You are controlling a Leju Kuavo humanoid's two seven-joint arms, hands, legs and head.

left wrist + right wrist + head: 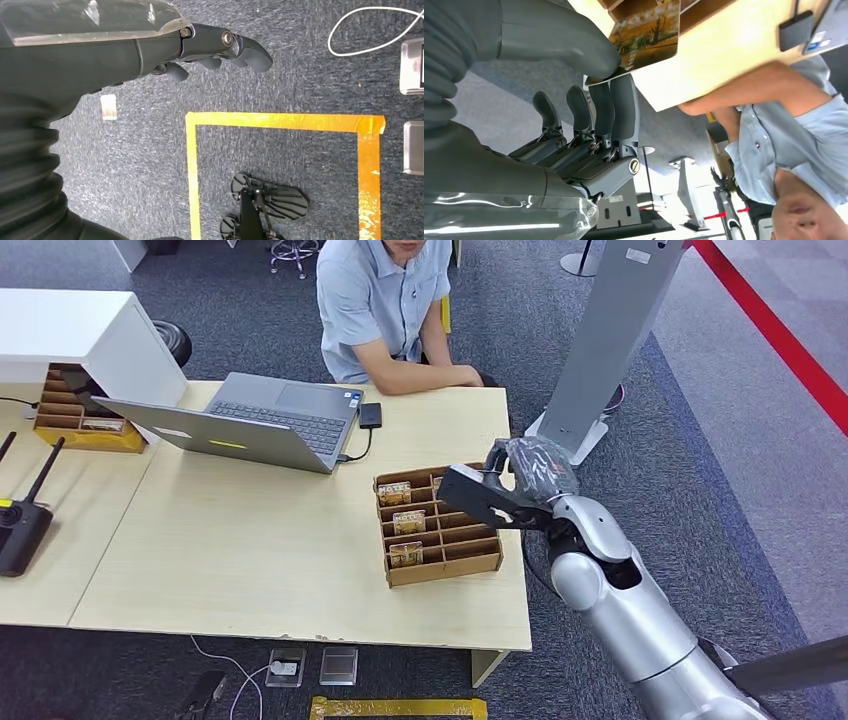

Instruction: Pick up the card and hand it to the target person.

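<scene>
Here the right arm reaches up from the lower right, bent at the elbow, its hand (500,495) poised over the right side of the cardboard tray (440,565) on the table (250,550). In the wrist view the hand (589,100) pinches the card (646,35) between the thick thumb and upper fingers, the remaining fingers curled beneath. The person (385,310) sits at the table's far edge, forearm resting on it. The left hand (210,50) hangs over the carpet, fingers loosely curled, holding nothing.
</scene>
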